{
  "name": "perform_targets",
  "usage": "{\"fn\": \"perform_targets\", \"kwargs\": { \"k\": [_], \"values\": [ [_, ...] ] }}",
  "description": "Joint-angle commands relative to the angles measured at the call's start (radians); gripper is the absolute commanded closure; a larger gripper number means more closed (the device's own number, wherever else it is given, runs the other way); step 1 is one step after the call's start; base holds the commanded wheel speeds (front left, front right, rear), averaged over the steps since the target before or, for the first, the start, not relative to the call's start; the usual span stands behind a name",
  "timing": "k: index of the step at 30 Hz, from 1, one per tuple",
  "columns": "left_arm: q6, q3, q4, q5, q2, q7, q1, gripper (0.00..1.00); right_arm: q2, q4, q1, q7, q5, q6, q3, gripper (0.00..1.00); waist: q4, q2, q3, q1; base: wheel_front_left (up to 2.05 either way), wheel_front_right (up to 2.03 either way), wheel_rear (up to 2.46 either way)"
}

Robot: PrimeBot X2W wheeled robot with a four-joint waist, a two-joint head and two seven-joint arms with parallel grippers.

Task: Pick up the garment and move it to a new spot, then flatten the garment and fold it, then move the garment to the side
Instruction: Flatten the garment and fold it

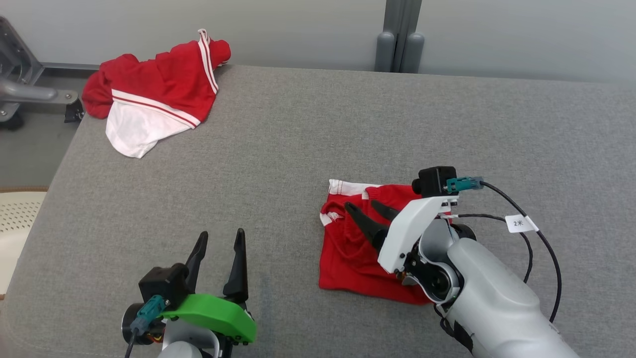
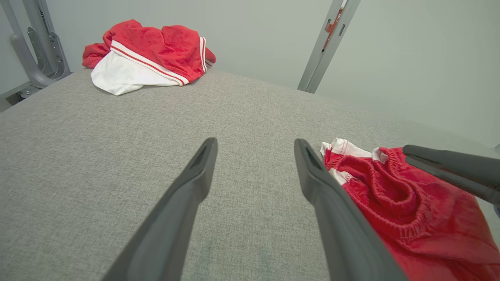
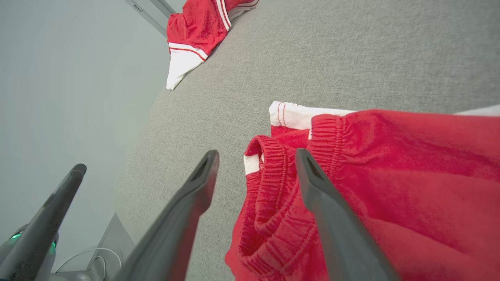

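Here is the small red shorts garment with the gathered elastic waistband and white trim (image 1: 348, 263), lying on the grey fabric-covered table (image 1: 397, 124) at the near right, directly under the right arm. It sits in a compact, roughly square shape, with the waistband rumpled at the far-left corner. That looks like a fold already made, though not a crisp one.

The right pincer (image 1: 361, 204) is over the waistband with its two dark fingers spread apart. No cloth is caught between them. The left pincer (image 1: 221, 232) hovers at the near left over bare table, wide open and empty, well apart from the shorts.

So by my reading, the pick-up, the shift to a new spot and the fold are behind us. What is left is moving the bundle to the side, perhaps after smoothing that waistband.

At the far left corner lies a second red-and-white striped garment (image 1: 159, 89), crumpled and untouched.

As for containers, a pale perforated object (image 1: 15, 223) beside the table's left edge may be a basket. I cannot tell what, if anything, is in it.
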Motion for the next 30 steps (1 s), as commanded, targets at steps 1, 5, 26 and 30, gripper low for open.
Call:
{"fn": "perform_targets", "kwargs": {
  "k": [1, 5, 26, 30],
  "values": [
    [0.002, 0.002, 0.001, -0.004, 0.001, -0.004, -0.016, 0.0, -0.003, -0.012, -0.017, -0.024, 0.009, 0.0, 0.006, 0.0, -0.008, 0.0, -0.001, 0.0, 0.0, 0.0, 0.0],
    [0.003, 0.004, 0.001, -0.005, 0.002, -0.007, -0.016, 0.0, -0.003, -0.012, -0.026, -0.108, -0.053, 0.0, -0.02, 0.0, -0.022, 0.0, 0.0, 0.0, 0.0, 0.0, 0.0],
    [0.021, 0.062, -0.047, 0.033, -0.001, -0.032, 0.022, 0.0, -0.011, -0.268, 0.243, -0.426, -0.519, 0.0, -0.453, 0.0, -0.108, 0.0, -0.033, 0.0, 0.0, 0.0, 0.0],
    [0.021, 0.103, -0.066, 0.055, 0.002, -0.031, 0.049, 0.0, -0.008, -0.352, 0.322, -0.431, -0.557, 0.0, -0.477, 0.0, -0.13, 0.0, -0.046, 0.0, 0.0, 0.0, 0.0]
  ]
}}
